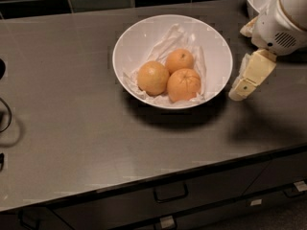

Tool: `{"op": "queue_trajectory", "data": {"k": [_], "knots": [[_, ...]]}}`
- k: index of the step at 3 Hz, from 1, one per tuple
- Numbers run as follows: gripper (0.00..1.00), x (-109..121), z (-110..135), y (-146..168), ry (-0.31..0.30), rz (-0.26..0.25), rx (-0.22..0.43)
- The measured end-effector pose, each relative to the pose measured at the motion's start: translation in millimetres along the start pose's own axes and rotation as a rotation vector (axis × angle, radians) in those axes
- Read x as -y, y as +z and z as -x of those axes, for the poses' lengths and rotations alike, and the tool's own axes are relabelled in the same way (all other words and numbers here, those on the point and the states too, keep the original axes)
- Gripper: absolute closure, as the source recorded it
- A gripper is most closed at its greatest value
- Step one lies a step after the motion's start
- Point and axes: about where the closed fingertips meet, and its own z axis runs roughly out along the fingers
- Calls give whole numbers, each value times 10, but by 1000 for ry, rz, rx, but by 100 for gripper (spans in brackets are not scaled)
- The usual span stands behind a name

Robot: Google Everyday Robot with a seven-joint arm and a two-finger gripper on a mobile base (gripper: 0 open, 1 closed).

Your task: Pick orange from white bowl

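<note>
Now orange [184,84] lies in white bowl [144,35] near jaws.

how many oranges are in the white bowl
3, all in the white bowl: the orange at front right, a paler one at left, a smaller one at the back. None looks hidden. The gripper hovers just right of the bowl.

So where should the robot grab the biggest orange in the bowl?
Probably from above, squeezing the orange across its round middle: the white bowl wall, the paler fruit and the smaller fruit crowd its sides. The tool hangs right of the bowl, outside its rim.
</note>
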Motion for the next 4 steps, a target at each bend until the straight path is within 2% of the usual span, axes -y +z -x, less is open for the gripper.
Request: {"op": "queue_trajectory", "data": {"k": [1,2,3,4], "knots": [[0,-13,184,45,-23,-6,20],[0,-79,617,103,2,-26,70],[0,-80,617,103,2,-26,70],[0,-141,709,130,42,-23,47]]}}
